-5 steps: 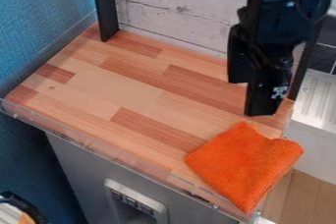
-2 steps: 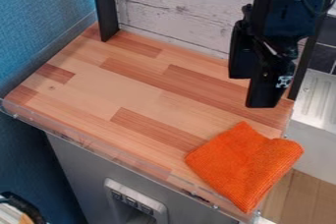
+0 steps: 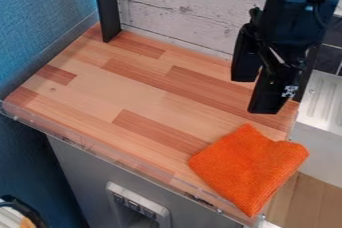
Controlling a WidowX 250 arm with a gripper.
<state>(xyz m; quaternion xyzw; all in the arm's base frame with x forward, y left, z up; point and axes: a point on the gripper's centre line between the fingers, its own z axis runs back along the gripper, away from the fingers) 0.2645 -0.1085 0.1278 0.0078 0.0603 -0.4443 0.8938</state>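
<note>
The black gripper (image 3: 255, 94) hangs over the right rear part of the wooden counter (image 3: 127, 89), its two fingers apart with nothing between them. Below it, at the counter's front right corner, lies a folded orange cloth (image 3: 248, 168). A gap separates the fingertips from the cloth, and one corner of the cloth points back towards them. The cloth's right side reaches past the counter's right edge.
Whitewashed boards (image 3: 180, 9) rise behind the counter, between dark posts (image 3: 107, 7). A blue wall (image 3: 43, 17) stands on the left. A clear strip (image 3: 87, 144) runs along the front edge, and a pale ridged surface (image 3: 324, 104) is at the right.
The gripper has shifted slightly right and tilted, rising a little and then dropping slightly, and its fingers stand as far apart as before. The cloth has stayed put.
</note>
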